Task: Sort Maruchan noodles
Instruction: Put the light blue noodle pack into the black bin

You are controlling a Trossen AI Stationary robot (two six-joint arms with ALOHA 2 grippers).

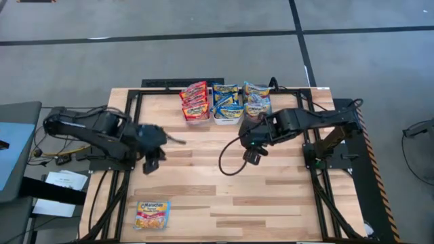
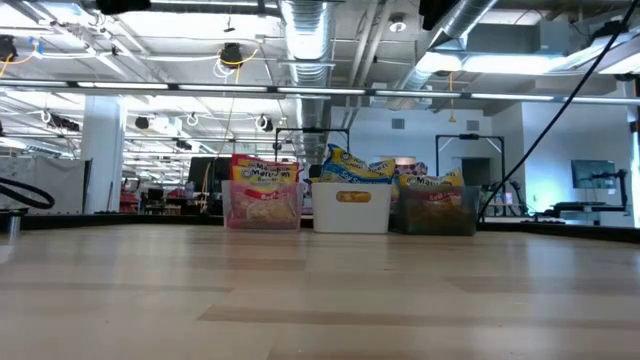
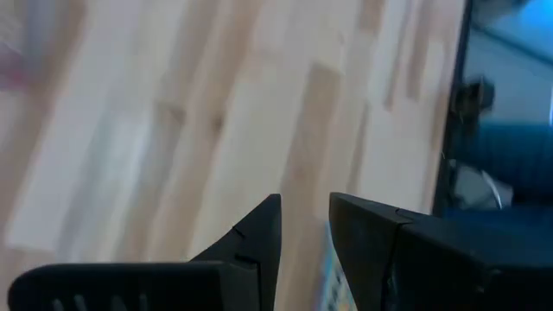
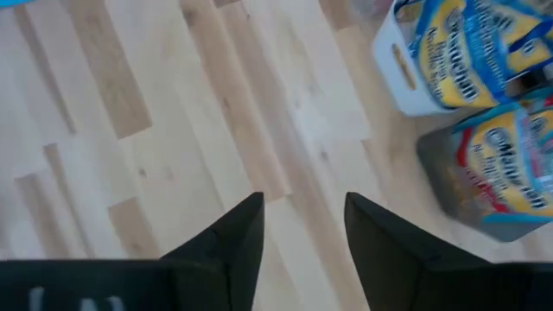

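Note:
One Maruchan noodles packet [image 1: 152, 214], yellow-orange with some pink, lies flat on the table near its front left corner. More packets stand in three bins at the far edge: red ones in the clear bin [image 1: 194, 102], blue-yellow ones in the white bin [image 1: 227, 103], and others in the dark grey bin [image 1: 257, 100]. My left gripper [image 1: 150, 163] hangs open above bare wood left of centre, well away from the lone packet. My right gripper [image 1: 253, 156] hangs open over bare wood just in front of the dark grey bin. In the wrist views both the left gripper [image 3: 304, 200] and the right gripper [image 4: 302, 199] have nothing between their fingers.
A black cable [image 1: 227, 159] loops over the table by my right arm. A dark metal frame [image 1: 129, 108] runs along the table's sides and back. Bare wood lies between the bins and the lone packet. A blue thing [image 1: 10, 152] stands off the table's left.

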